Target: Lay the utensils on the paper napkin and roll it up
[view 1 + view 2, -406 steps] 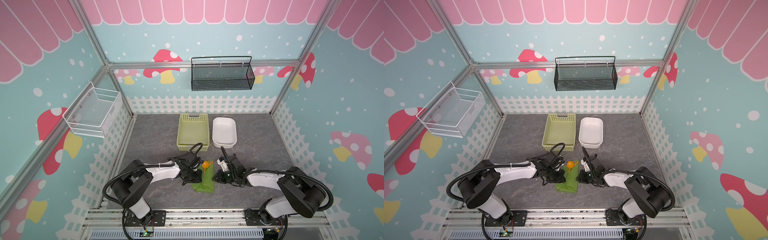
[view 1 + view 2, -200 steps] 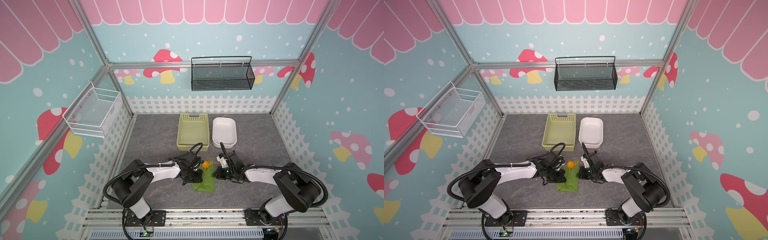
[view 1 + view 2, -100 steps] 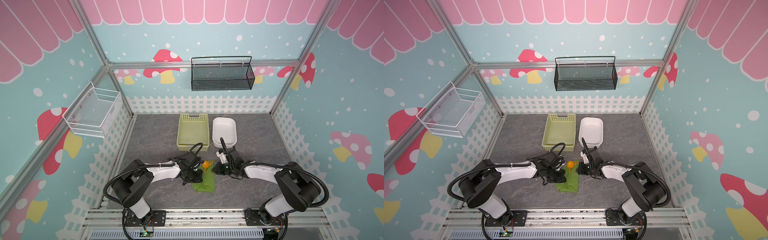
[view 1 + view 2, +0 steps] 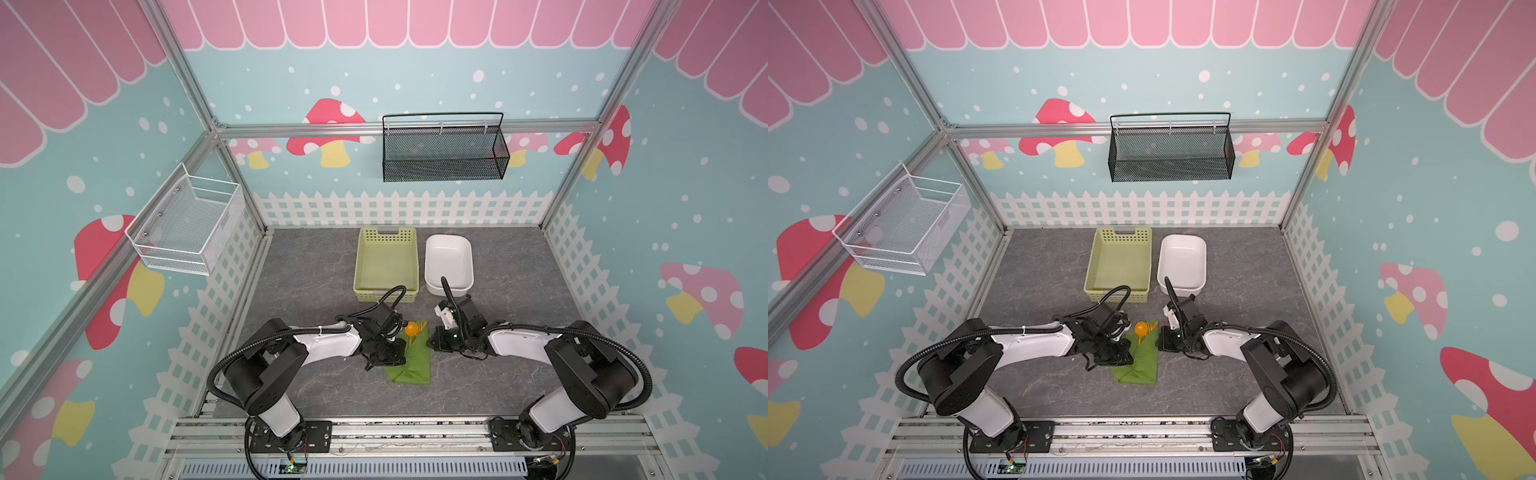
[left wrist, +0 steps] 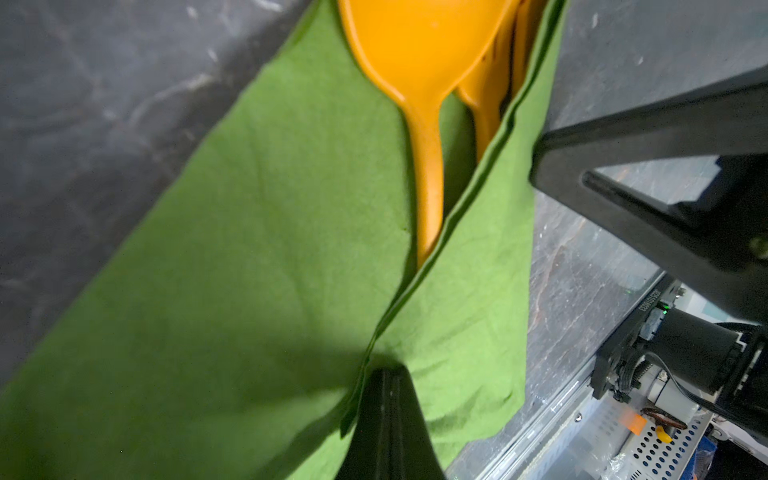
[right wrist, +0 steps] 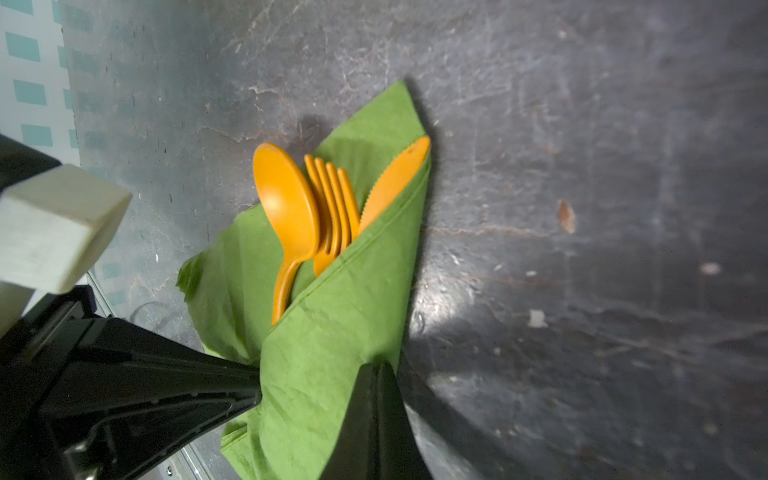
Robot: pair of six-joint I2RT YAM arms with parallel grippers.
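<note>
**Both top views and both wrist views: one flap folded, the roll not yet made.** The paper napkin (image 4: 412, 362) lies on the grey table (image 4: 316, 282) between my two arms. One flap is folded over the handles of the utensils (image 4: 411, 329). The heads of the spoon (image 6: 286, 208), fork (image 6: 328, 257) and knife (image 6: 395, 178) stick out at the open end.

The left gripper (image 5: 384, 376) is clenched, its tips resting on the flap's edge. The right gripper (image 6: 376, 370) is clenched too, at the napkin's opposite border. I cannot tell whether either has paper pinched between its tips.

I judge the sheet thin, limp, easily torn and likely to spring open. The plastic pieces look light, stiff and slippery, so they may slide out of the open end. I would take hold along the folded long edge near the handles, press through the paper onto the bundle, and roll sideways.
</note>
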